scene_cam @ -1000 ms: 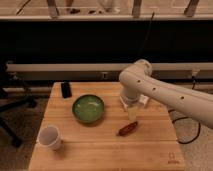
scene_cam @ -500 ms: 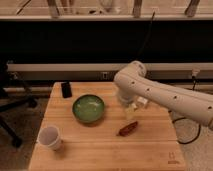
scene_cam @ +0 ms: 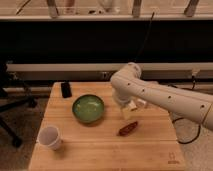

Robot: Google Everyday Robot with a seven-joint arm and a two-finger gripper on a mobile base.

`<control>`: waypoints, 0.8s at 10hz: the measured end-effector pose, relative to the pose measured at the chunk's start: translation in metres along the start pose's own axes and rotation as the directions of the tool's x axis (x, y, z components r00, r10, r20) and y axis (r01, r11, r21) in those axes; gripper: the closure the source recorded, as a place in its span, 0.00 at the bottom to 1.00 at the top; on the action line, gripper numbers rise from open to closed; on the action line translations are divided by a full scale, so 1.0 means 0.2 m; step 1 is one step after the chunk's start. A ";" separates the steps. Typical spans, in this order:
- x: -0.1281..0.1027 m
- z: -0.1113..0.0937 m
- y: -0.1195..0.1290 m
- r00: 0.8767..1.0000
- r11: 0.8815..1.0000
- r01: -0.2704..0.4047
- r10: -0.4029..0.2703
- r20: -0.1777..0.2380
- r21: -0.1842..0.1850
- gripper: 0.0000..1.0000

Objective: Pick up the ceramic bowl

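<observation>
Pale gripper (scene_cam: 131,109) mid-frame, just right of round glossy green ceramic bowl (scene_cam: 88,108), likely lining up its rim; closure unclear.

One each: bowl (scene_cam: 88,108), cup (scene_cam: 50,137), slab (scene_cam: 66,89), stick (scene_cam: 128,129), end effector (scene_cam: 131,109) near bowl.

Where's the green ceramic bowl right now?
Camera view: the round green ceramic bowl sits left of centre on the wooden table, white cup nearer the camera, the robot's hand just right of it.
</observation>
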 end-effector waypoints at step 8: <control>-0.10 0.12 -0.06 0.996 0.996 0.089 -0.089 0.010 0.018 0.20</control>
